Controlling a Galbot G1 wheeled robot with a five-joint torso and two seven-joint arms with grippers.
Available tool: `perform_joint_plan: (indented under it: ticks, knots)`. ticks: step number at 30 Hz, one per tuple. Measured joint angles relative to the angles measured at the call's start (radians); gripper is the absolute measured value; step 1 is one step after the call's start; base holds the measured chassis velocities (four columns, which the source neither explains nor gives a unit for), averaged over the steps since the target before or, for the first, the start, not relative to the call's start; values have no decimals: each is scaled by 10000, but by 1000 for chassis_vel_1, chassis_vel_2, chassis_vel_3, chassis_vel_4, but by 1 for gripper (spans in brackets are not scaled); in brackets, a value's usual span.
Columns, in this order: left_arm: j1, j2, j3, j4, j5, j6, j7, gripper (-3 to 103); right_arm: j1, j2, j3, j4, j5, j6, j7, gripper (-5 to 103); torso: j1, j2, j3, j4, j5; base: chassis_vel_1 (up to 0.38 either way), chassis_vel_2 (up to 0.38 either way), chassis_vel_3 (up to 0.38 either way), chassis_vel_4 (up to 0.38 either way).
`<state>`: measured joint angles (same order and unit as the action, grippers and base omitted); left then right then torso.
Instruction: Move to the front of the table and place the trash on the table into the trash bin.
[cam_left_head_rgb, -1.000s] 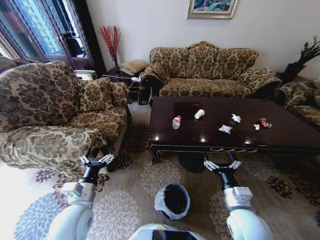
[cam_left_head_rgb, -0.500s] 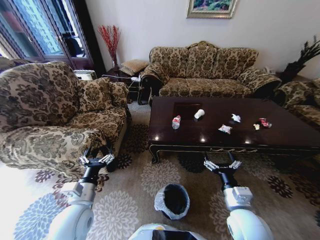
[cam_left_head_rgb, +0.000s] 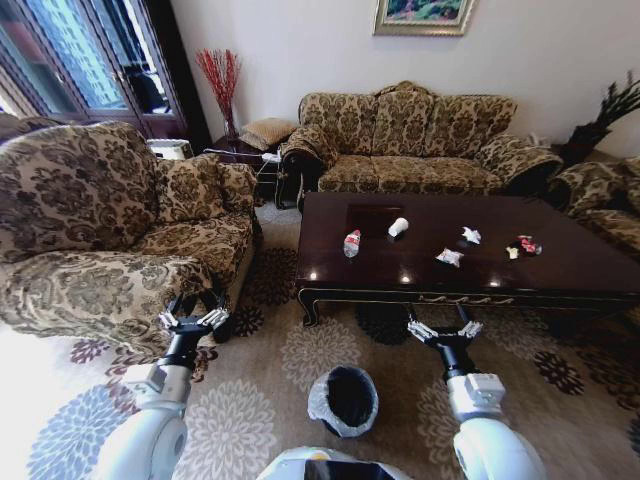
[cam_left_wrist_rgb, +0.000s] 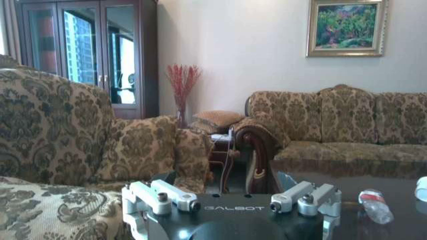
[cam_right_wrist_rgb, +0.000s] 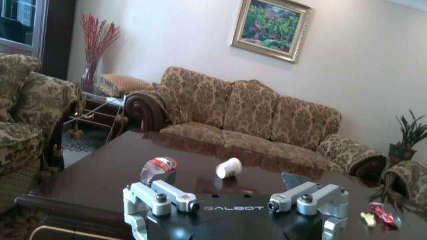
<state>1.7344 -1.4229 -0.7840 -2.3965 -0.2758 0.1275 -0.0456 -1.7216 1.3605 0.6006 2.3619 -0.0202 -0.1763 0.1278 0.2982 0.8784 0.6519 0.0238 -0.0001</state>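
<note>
Living-room setup for us today: patterned carpet underfoot, a floral armchair (cam_left_head_rgb: 95, 215) on the left, a matching sofa (cam_left_head_rgb: 415, 135) along the back wall under a framed painting (cam_left_head_rgb: 422, 15), and a vase of red twigs (cam_left_head_rgb: 222, 85) in the corner by the glass doors. Progress-wise we're basically at the start, as far as we can judge: all the trash sits on the table (cam_left_head_rgb: 400, 275), nothing's in either gripper, and we're parked a bit short of the table's front edge. Going left to right across the glossy dark top: a clear plastic bottle (cam_left_head_rgb: 352, 243) with a red label lying on its side, a white paper cup (cam_left_head_rgb: 398, 228) tipped over just beyond it, a crumpled wrapper (cam_left_head_rgb: 450, 257), another white crumpled bit (cam_left_head_rgb: 470, 236), a small yellowish scrap (cam_left_head_rgb: 513, 253) and a crumpled red wrapper (cam_left_head_rgb: 528, 245) right beside it. Down low, our left gripper (cam_left_head_rgb: 191, 319) hovers over the carpet by the armchair, jaws spread wide and empty; the trash bin (cam_left_head_rgb: 343, 401) with its whitish liner sits on the floor between our arms; our right gripper (cam_left_head_rgb: 444, 329) hangs just before the table's front edge, jaws wide too.
</note>
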Motion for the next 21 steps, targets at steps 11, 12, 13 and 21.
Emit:
perform_joint_plan:
  ticks: [11,12,13,21]
  knots:
    - [1,-3,0,0,0,0,0,100,-4,0,1,0,0,0,0,100,-9,2,-4,-1,1,48,-353,-54,359]
    - [1,-3,0,0,0,0,0,100,-4,0,1,0,0,0,0,100,-9,2,-4,-1,1,46,-382,-48,295]
    - [4,-4,1,0,0,0,1,100,-6,-1,2,0,0,0,1,100,-13,6,-6,-1,4,46,-219,-44,295]
    - [-1,0,0,-2,0,0,1,100,0,0,-2,0,0,0,1,100,3,2,2,-1,-5,10,-52,-16,50]
